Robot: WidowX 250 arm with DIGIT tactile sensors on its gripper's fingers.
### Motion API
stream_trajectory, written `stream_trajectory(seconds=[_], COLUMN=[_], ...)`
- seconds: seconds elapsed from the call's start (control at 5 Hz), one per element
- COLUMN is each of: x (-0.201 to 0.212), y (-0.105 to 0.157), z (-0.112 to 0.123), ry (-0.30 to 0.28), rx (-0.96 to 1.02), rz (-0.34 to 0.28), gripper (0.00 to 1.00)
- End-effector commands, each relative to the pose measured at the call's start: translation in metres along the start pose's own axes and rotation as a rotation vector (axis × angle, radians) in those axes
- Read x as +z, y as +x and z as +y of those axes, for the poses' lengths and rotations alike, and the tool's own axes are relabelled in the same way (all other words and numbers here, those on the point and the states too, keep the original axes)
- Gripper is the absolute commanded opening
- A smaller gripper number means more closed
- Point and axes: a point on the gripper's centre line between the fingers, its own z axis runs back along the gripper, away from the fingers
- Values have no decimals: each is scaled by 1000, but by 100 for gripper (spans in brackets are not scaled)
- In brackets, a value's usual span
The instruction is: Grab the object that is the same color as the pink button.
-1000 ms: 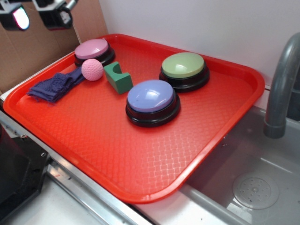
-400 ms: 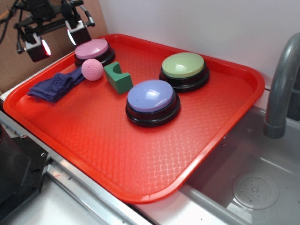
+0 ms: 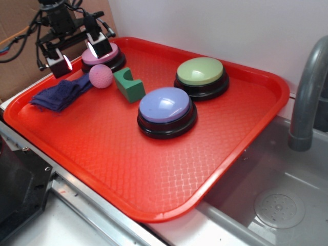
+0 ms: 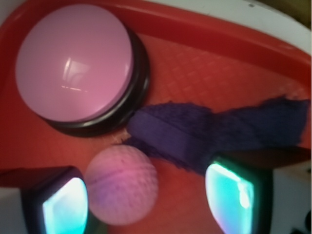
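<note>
Because the gripper [image 3: 78, 54] hangs with its jaws spread wide and empty, left of the pink golf ball [image 3: 101, 76] rather than over it, a straight descent could pinch the purple cloth [image 3: 57, 94] touching the ball, or nudge the ball rolling across the red tray [image 3: 154, 169]. Just beyond sits the pink button [image 3: 105, 55], a same-coloured decoy.

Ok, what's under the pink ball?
The pink ball sits on the red tray, its edge touching or overlapping the purple cloth. Whether cloth runs beneath it is hidden by the ball. The open gripper hangs above.
</note>
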Motion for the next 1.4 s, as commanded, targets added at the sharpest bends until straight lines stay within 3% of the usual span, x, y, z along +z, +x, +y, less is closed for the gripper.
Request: stream_trajectory(seconds=[0.0, 0.2, 0.4, 0.6, 0.8, 1.0, 1.2], x=[-15, -25, -24, -2, 35, 75, 94], y=[5, 3, 3, 7, 4, -13, -34], z=[-5, -9, -10, -11, -11, -9, -13], ry=[-78, -75, -60, -16, -3, -17, -32], rx=[45, 14, -37, -198, -393, -618, -865], rz=[-24, 9, 18, -18, -38, -100, -45], gripper=[64, 0, 0, 0, 0, 0, 0])
